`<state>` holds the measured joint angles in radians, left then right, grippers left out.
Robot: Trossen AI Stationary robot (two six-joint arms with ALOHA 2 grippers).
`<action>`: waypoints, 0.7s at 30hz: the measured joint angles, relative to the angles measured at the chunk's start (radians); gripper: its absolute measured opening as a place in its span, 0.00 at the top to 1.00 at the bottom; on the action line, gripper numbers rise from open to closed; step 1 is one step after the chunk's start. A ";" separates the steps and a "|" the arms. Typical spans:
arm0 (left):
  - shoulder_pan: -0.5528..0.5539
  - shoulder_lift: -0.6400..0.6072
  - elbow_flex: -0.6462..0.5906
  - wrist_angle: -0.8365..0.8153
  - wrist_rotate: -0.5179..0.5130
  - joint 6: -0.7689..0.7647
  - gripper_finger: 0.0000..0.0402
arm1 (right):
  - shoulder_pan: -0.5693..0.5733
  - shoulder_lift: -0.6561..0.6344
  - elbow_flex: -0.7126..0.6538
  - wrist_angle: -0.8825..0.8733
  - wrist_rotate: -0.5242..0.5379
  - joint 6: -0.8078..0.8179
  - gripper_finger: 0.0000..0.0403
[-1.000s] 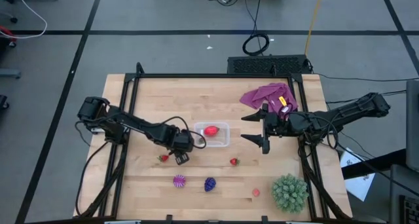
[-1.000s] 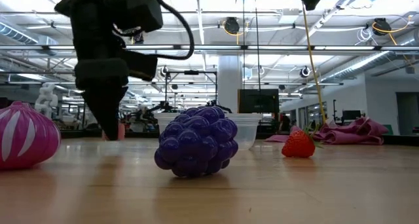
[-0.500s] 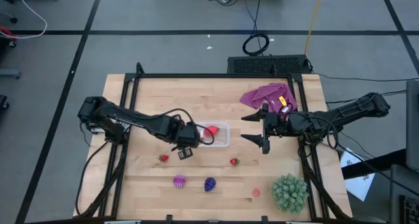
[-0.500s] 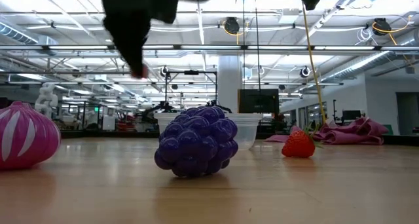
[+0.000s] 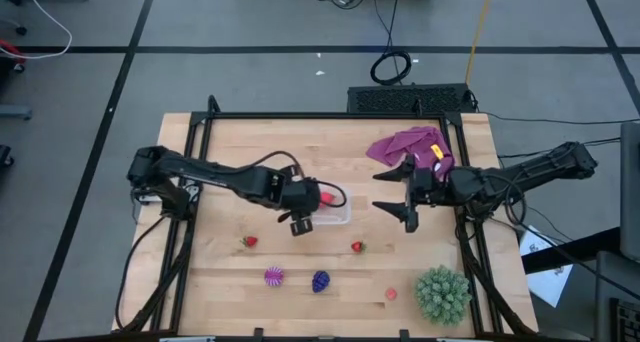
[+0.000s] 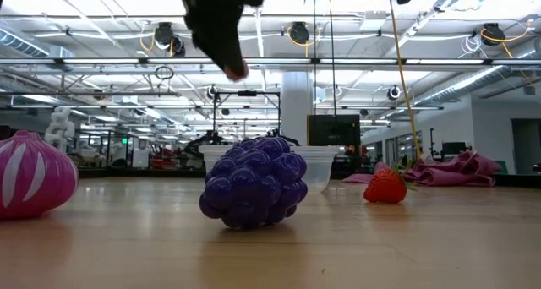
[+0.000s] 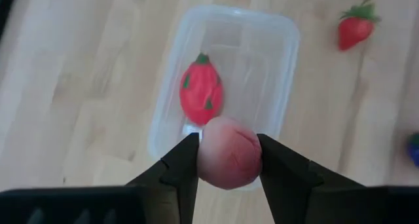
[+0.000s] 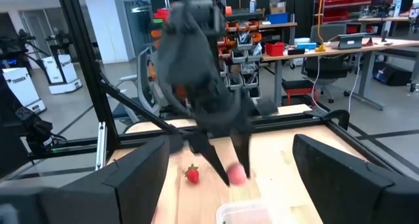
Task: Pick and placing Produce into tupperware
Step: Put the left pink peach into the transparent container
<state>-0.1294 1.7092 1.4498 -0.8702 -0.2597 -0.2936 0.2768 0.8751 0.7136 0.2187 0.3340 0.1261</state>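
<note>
My left gripper (image 5: 301, 225) is shut on a round pinkish piece of produce (image 7: 229, 160) and hangs in the air over the left edge of the clear tupperware (image 5: 340, 215). In the tupperware (image 7: 278, 67) lies a red fruit (image 7: 201, 93). On the table rest two strawberries (image 5: 249, 241) (image 5: 357, 247), a striped purple fruit (image 5: 273, 276), a dark purple grape cluster (image 5: 320, 280) and a small pink bit (image 5: 391, 293). My right gripper (image 5: 398, 195) hovers open to the right of the tupperware. My left gripper pinches the pinkish piece by two opposite sides (image 7: 204, 157) between its two fingers (image 7: 180, 162). The fingers slant down from the table's left side. The piece is lifted clear (image 6: 235, 69), high above the table.
A big green spiky ball (image 5: 442, 292) stands at the near right corner. A magenta cloth (image 5: 410, 145) lies at the far right. The low view has the grape cluster (image 6: 254, 181) in front of the tupperware (image 6: 319, 166) and a strawberry (image 6: 385, 186).
My left gripper has risen from the table beside the left strawberry, shut on the pinkish piece, and gone right and a little toward the far edge, to the tupperware. It has rolled as it went. The piece is now lifted clear.
</note>
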 joint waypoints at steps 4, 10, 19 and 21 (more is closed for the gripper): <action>0.044 0.069 0.000 0.038 0.072 0.041 0.65 | 0.000 -0.008 0.000 -0.006 0.000 0.000 0.21; 0.100 0.169 0.000 0.062 0.138 0.074 0.65 | 0.000 -0.012 0.000 -0.037 0.000 0.000 0.21; 0.154 0.224 0.000 0.052 0.184 0.090 0.65 | 0.000 -0.012 0.000 -0.073 0.000 0.000 0.21; 0.161 0.224 0.000 0.051 0.190 0.090 0.65 | 0.000 -0.012 0.000 -0.087 0.000 0.000 0.21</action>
<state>0.0316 1.9331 1.4494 -0.8190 -0.0696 -0.2036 0.2768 0.8631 0.7139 0.1319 0.3342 0.1260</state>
